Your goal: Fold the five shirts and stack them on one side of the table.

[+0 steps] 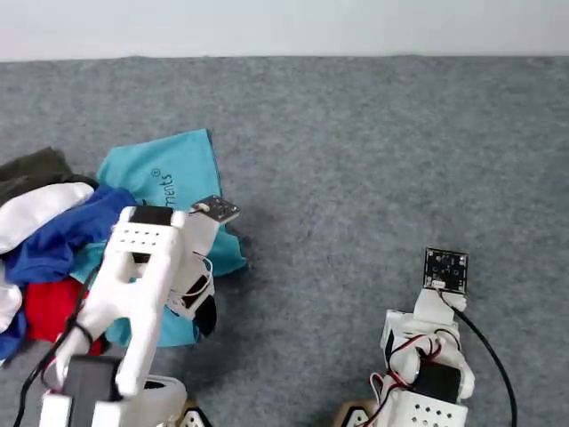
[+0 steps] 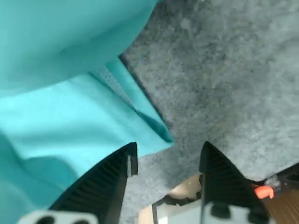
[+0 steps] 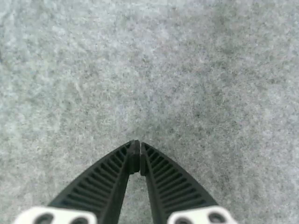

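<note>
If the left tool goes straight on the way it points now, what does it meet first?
Probably the teal shirt's corner, just ahead of the open left tool; depth is unclear, so perhaps the grey mat beside it.

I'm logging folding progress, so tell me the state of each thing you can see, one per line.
Left tool: open, empty, at the teal shirt's edge.
Right tool: shut, empty, over bare mat.
Teal shirt: unfolded, partly under the blue one.
Blue shirt: crumpled, unfolded.
White shirt: crumpled, unfolded.
Red shirt: crumpled, unfolded.
Dark shirt: crumpled, unfolded.
</note>
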Action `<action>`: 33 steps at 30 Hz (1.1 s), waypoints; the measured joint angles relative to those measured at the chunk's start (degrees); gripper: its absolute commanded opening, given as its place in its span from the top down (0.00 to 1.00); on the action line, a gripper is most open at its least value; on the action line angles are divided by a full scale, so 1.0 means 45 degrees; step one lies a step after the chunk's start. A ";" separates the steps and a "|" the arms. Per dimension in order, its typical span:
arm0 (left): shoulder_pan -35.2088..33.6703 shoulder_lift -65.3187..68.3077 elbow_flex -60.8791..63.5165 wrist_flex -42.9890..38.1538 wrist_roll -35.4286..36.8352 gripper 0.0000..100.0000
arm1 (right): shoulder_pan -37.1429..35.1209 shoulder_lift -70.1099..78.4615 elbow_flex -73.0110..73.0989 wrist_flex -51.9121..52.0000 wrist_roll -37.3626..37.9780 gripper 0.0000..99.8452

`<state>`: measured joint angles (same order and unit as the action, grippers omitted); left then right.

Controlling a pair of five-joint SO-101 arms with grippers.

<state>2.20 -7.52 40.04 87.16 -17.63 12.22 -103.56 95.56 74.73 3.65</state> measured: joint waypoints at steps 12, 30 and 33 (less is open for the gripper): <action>-0.1407 0.2872 -0.0020 -0.2188 0.0000 0.83 | 0.0000 0.0000 0.0000 0.0000 0.0000 0.99; -0.0664 0.3966 -0.2090 -0.1114 -0.0039 0.99 | 0.0000 0.0000 0.0000 0.0000 0.0000 0.99; -0.0742 0.2852 -0.3321 -0.0918 -0.0039 0.99 | 0.0000 0.0000 0.0000 0.0000 0.0000 0.99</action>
<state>-1.14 5.32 25.10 83.03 -17.80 12.22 -103.56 95.56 74.73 3.65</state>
